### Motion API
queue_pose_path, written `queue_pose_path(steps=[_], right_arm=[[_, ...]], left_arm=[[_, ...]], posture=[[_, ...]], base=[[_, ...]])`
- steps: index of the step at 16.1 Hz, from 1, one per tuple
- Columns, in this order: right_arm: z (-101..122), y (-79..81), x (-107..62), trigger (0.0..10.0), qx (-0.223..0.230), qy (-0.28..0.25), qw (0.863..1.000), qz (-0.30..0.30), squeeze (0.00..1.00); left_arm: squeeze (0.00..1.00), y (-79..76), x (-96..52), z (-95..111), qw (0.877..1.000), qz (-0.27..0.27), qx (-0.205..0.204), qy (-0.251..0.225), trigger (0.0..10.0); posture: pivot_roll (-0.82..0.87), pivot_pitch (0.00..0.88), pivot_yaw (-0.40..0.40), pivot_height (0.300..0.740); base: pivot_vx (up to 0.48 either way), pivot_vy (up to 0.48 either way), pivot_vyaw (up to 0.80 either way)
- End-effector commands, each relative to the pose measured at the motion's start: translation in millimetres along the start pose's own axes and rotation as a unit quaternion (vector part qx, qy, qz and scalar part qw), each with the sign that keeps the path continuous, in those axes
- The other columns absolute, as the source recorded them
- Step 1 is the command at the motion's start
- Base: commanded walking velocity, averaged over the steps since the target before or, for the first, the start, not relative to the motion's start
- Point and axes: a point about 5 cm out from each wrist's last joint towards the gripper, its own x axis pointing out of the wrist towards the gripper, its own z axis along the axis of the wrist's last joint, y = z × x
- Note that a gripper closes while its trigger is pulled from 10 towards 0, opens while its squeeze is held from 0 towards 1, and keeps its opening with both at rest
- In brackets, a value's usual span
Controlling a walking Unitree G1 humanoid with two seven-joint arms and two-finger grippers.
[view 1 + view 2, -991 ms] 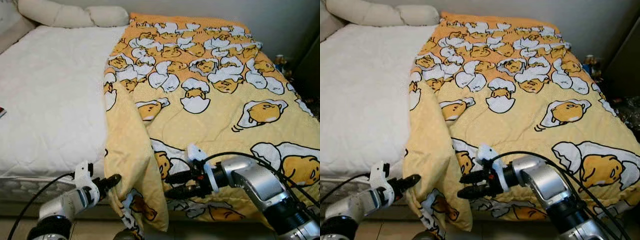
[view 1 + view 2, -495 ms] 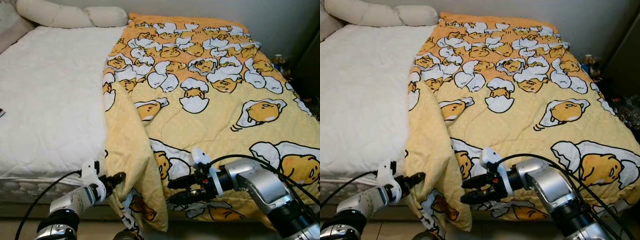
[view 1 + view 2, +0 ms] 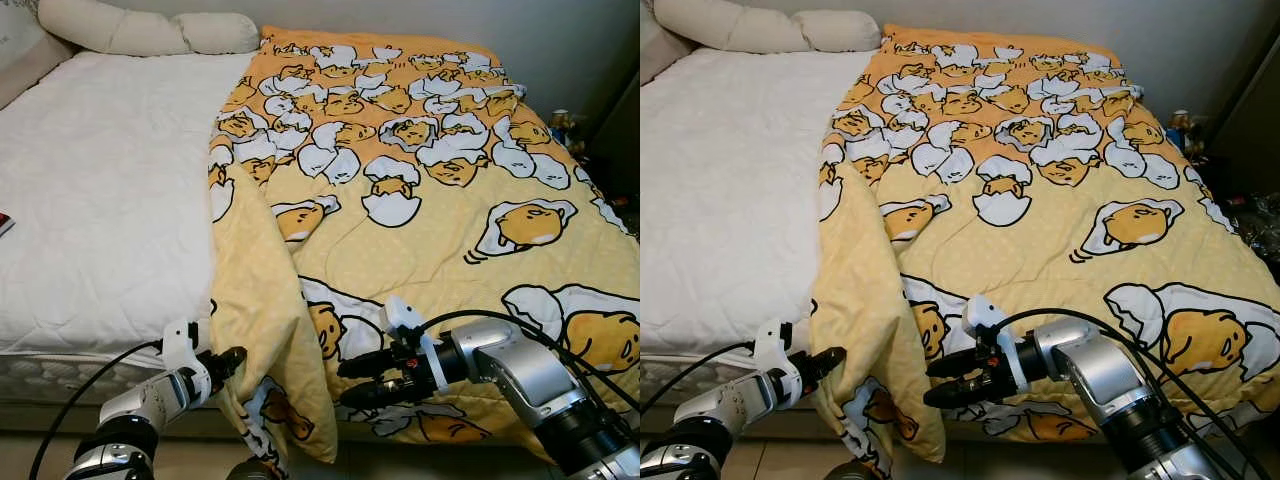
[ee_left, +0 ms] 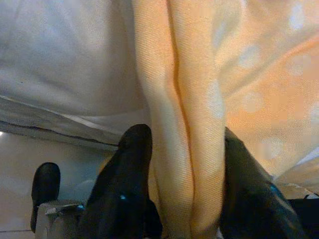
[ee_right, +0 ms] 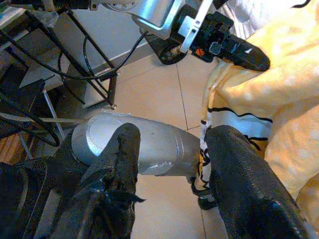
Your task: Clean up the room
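A yellow blanket (image 3: 420, 230) printed with cartoon eggs covers the right half of the bed, and its left edge is folded back and hangs over the bed's front. My left gripper (image 3: 232, 358) is at that hanging fold, low at the front. In the left wrist view the blanket fold (image 4: 187, 149) lies between the two spread black fingers (image 4: 124, 184). My right gripper (image 3: 342, 385) stands open just right of the hanging fold, in front of the blanket's front edge, with nothing between its fingers (image 5: 119, 174).
The bare white mattress (image 3: 100, 180) takes up the bed's left half, with pillows (image 3: 140, 30) at the head. A small red item (image 3: 4, 224) lies at the far left edge. Clutter (image 3: 560, 125) stands beside the bed's right side. Tiled floor (image 5: 164, 94) lies below.
My left gripper has pushed in onto the hanging blanket fold. My right gripper has hardly moved and stays open.
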Motion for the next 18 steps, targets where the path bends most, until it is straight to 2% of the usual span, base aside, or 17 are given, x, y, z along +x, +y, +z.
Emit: queue_pose_path(steps=[1,7,10,13,16,17,18], right_arm=[[7.9,-3.1,-4.5,10.0,-0.016,-0.008,1.000,-0.009,0.00],[8.0,-4.6,-5.0,10.0,-0.020,-0.007,1.000,-0.012,0.00],[7.4,-5.2,-5.4,10.0,-0.022,-0.008,1.000,-0.017,0.00],[7.3,-5.1,-11.4,10.0,-0.024,-0.016,0.999,-0.033,0.00],[6.8,-4.2,-15.4,10.0,-0.023,-0.023,0.999,-0.041,0.00],[4.9,-3.2,-17.1,10.0,-0.021,-0.027,0.998,-0.045,0.00],[3.7,-2.5,-17.8,10.0,-0.021,-0.029,0.998,-0.047,0.00]], left_arm=[[0.00,1.7,-2.4,4.8,1.000,-0.002,0.016,-0.001,0.0],[0.00,8.9,-9.7,4.8,1.000,-0.006,0.029,0.004,0.0],[0.00,14.4,-17.1,10.0,0.999,-0.014,0.050,0.002,0.0],[0.00,26.6,-45.6,33.3,0.991,-0.030,0.130,-0.007,0.0],[0.00,29.4,-72.9,51.7,0.981,-0.047,0.186,-0.021,0.0],[0.00,22.1,-97.6,65.8,0.968,-0.076,0.237,-0.040,0.0],[0.00,10.5,-112.5,72.5,0.955,-0.104,0.274,-0.049,0.0]], posture=[[0.05,0.000,0.028,0.740],[0.05,0.000,0.023,0.740],[0.05,0.000,0.022,0.740],[0.05,0.000,0.025,0.740],[0.07,0.000,0.021,0.740],[0.08,0.000,0.017,0.740],[0.08,0.000,0.017,0.740]], base=[[0.000,0.000,0.00],[0.000,0.000,0.00],[0.000,0.000,0.00],[0.000,0.000,0.00],[0.000,0.000,0.00],[0.000,0.000,0.00],[0.000,0.000,0.00]])
